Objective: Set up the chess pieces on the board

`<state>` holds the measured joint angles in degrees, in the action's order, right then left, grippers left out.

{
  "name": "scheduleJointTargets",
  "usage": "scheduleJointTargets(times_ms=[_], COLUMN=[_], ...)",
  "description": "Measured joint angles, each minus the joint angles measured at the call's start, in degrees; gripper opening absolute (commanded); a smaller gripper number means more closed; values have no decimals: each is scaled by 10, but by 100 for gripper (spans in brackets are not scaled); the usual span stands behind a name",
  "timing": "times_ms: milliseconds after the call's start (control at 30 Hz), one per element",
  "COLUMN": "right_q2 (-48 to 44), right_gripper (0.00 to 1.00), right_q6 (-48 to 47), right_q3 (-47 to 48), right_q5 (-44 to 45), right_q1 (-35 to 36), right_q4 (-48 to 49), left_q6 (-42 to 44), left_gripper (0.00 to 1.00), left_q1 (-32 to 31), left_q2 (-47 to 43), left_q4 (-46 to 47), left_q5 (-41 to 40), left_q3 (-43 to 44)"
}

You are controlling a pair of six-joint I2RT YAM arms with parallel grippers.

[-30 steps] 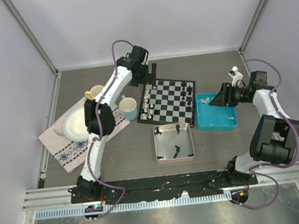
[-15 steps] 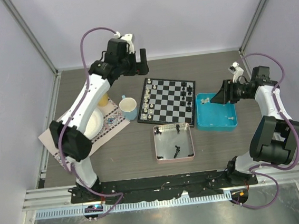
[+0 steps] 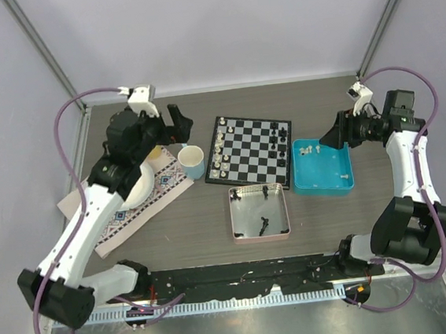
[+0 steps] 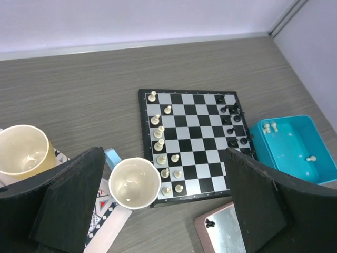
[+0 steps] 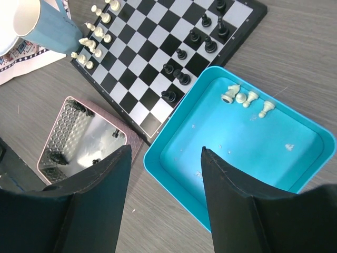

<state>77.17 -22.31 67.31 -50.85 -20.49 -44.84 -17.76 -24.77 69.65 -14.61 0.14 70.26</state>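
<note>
- The left jaws were spread wide and held nothing, hanging over the cloth [image 3: 125, 216] side of the bench, above the blue cup [image 4: 134, 182] and yellow cup [image 4: 21, 150].
- The right jaws were also wide and empty, poised above the blue tray [image 5: 247, 147].
- On the board [image 3: 250, 153], white chessmen [image 3: 220, 155] stood along the left columns and black chessmen [image 3: 280, 142] along the right.
- More white pieces [image 5: 245, 97] sat bunched in the blue tray's far corner, with one alone [image 3: 342, 177] nearer the arms. A few black pieces [image 3: 263, 226] lay in the pink tray [image 3: 284, 208].
- Risk, as I judged it: the bunched pieces sat nearly touching and close to the tray wall. Wide jaws coming down there could catch two at once, scatter the neighbours or foul on the rim.
- One of the bunch looked to be lying over, which would make a clean pinch harder.
- Setting a piece into a filled column could topple the men already standing there.
- The blue cup sat just beside the board's near left corner, so a low sweep by the left arm might clip it.
- Both trays sat just beside the board, at its right and near edges.
- The middle columns were bare, and the far side of the bench gave the freest approach.
</note>
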Motion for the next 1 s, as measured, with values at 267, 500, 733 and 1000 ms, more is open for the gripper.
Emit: scheduleJointTargets(times_ms=[267,500,733,1000], right_q2=[-38,-13,28,97], right_gripper=[68,61,41,29], right_q6=[-81,-218,-49,88], right_q3=[-20,-70,-112,-117], right_q5=[-12,2,189,373], right_q1=[3,40,155,208], right_q4=[18,11,153,234], left_q6=[-1,-16,-34,-43], left_gripper=[100,100,100,100], left_q1=[5,5,5,5], left_q2=[-145,-165,-131,-98], left_q4=[66,103,148,160], left_q5=[53,106,130,150], left_q3=[-130,-207,-213,-213])
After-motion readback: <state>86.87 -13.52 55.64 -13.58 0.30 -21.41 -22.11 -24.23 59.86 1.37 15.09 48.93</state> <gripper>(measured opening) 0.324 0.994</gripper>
